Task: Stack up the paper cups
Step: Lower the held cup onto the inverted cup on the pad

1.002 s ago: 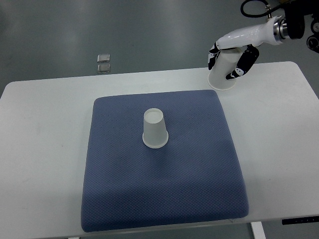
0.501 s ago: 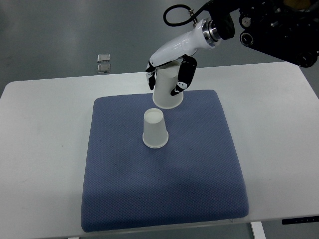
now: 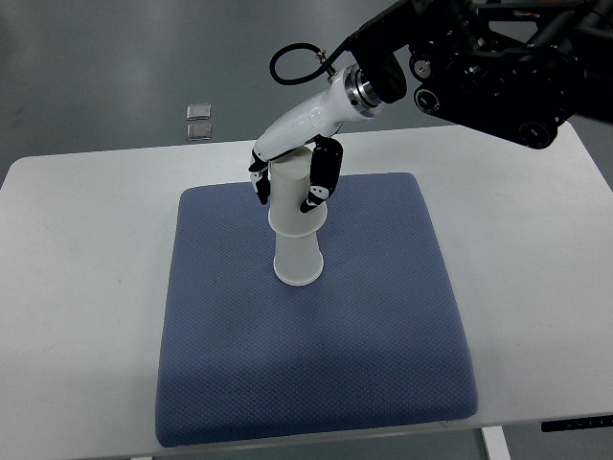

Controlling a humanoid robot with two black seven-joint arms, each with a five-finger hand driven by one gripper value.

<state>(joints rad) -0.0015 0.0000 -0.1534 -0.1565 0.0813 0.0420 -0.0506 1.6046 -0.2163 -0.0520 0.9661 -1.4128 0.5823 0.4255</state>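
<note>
Your right hand (image 3: 289, 171) has its fingers clamped around the upper cup (image 3: 292, 199), held inverted over the lower cup (image 3: 298, 261). That cup stands mid-pad; the blue pad (image 3: 383, 335) lies bare to its edges all round it.

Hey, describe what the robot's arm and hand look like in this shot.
One arm shows, from the right. The right hand has a glossy white shell and black fingers with white patches. A silver ring joins it to a bulky black forearm with exposed joints. A black cable loops above the wrist.
</note>
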